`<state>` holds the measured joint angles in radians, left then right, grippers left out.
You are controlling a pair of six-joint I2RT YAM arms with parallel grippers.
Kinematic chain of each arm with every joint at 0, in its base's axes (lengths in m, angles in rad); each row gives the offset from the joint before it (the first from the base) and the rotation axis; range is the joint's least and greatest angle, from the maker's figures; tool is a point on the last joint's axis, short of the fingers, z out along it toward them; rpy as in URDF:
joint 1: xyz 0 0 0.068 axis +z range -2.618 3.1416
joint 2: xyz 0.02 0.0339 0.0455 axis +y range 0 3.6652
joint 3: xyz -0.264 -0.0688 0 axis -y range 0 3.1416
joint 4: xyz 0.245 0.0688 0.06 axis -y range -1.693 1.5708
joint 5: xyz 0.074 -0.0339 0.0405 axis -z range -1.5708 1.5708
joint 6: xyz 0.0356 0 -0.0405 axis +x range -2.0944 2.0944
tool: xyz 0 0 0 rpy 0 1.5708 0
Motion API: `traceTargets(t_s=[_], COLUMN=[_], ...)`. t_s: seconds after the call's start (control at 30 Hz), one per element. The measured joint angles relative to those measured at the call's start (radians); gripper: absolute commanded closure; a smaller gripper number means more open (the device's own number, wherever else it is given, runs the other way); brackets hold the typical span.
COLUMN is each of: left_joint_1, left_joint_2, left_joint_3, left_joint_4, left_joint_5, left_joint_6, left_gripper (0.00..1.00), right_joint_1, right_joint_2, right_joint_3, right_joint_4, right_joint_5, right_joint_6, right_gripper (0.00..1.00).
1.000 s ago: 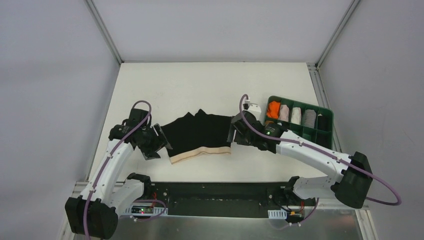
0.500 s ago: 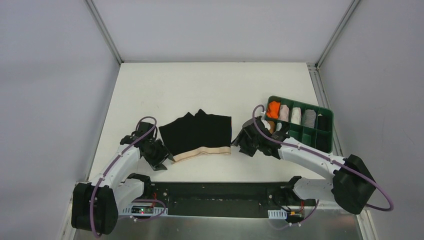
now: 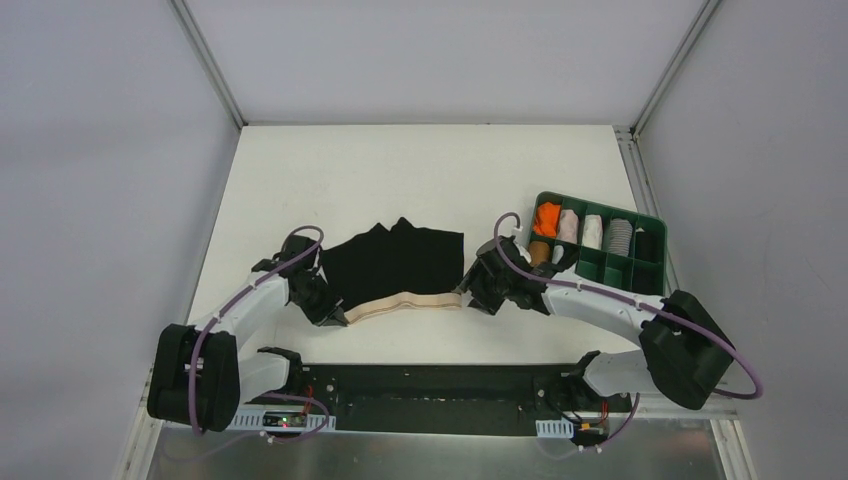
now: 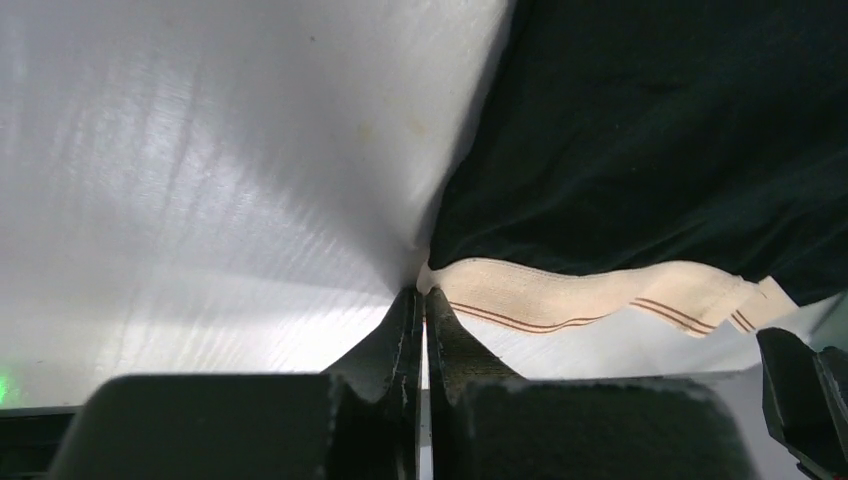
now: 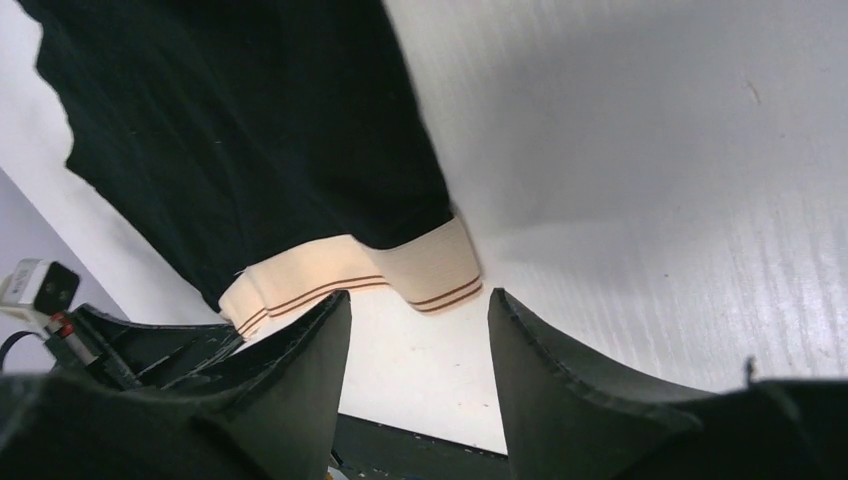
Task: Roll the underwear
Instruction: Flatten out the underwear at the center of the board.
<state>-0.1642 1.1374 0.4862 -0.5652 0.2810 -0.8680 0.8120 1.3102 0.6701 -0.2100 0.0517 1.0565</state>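
Observation:
The underwear (image 3: 395,258) lies flat on the white table, black with a pale beige waistband (image 3: 405,302) along its near edge. The band looks wavy. My left gripper (image 3: 338,315) is low at the band's left corner. In the left wrist view its fingertips (image 4: 421,293) are pressed together with the corner of the waistband (image 4: 520,295) caught at their very tip. My right gripper (image 3: 468,292) is at the band's right corner. In the right wrist view it stands open (image 5: 418,305), and the waistband's end (image 5: 440,268) lies just ahead of the gap.
A green compartment tray (image 3: 652,278) stands at the right, close behind the right arm, holding several rolled garments, among them an orange one (image 3: 546,218). The table's near edge and a black rail run just below both grippers.
Both arms came down and in toward the waistband's ends. The left gripper went from open to shut at the left corner. The waistband stayed rippled.

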Motion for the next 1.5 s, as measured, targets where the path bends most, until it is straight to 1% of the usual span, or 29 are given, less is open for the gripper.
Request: traceTargets(t_s=[0.1, 0.23, 0.33, 0.43, 0.57, 0.63, 0.7, 0.77, 0.8, 0.93, 1.03, 1.3, 1.5], left_joint_1=[-0.001, 0.000, 0.000, 0.000, 0.000, 0.000, 0.000, 0.000, 0.000, 0.000, 0.000, 0.000, 0.000], left_joint_2=[0.013, -0.058, -0.090, -0.084, -0.072, -0.072, -0.072, -0.072, -0.072, -0.072, -0.080, -0.112, -0.111], left_joint_3=[0.030, 0.069, 0.089, 0.091, 0.091, 0.091, 0.091, 0.091, 0.091, 0.091, 0.094, 0.195, 0.208], left_joint_4=[-0.031, -0.077, -0.087, -0.094, -0.106, -0.107, -0.107, -0.108, -0.109, -0.114, -0.129, -0.180, -0.188], left_joint_5=[-0.035, -0.123, -0.141, -0.148, -0.154, -0.155, -0.155, -0.155, -0.155, -0.155, -0.155, -0.128, -0.101], left_joint_6=[0.001, -0.005, -0.007, -0.007, -0.008, -0.008, -0.008, -0.008, -0.008, -0.007, -0.005, 0.023, 0.032], left_gripper=[1.00, 1.00, 1.00, 1.00, 1.00, 1.00, 1.00, 1.00, 1.00, 1.00, 1.00, 1.00, 1.00], right_joint_1=[0.000, 0.000, 0.000, 0.003, 0.027, 0.035, 0.038, 0.038, 0.038, 0.038, 0.042, 0.034, 0.033], right_joint_2=[0.021, 0.060, 0.090, 0.120, 0.170, 0.193, 0.206, 0.217, 0.225, 0.241, 0.227, 0.063, 0.005], right_joint_3=[-0.015, -0.033, -0.032, -0.024, 0.002, 0.015, 0.022, 0.027, 0.031, 0.045, 0.046, 0.055, 0.082], right_joint_4=[0.006, 0.013, 0.050, 0.090, 0.121, 0.129, 0.132, 0.132, 0.132, 0.125, 0.105, -0.119, -0.171], right_joint_5=[0.000, -0.003, -0.023, -0.044, -0.055, -0.063, -0.068, -0.069, -0.071, -0.069, -0.042, 0.135, 0.177], right_joint_6=[0.006, 0.008, 0.019, 0.031, 0.040, 0.047, 0.051, 0.051, 0.051, 0.053, 0.048, -0.046, -0.094], right_gripper=[0.48, 0.51, 0.54, 0.59, 0.71, 0.73, 0.83, 0.98, 1.00, 1.00, 1.00, 1.00, 1.00])
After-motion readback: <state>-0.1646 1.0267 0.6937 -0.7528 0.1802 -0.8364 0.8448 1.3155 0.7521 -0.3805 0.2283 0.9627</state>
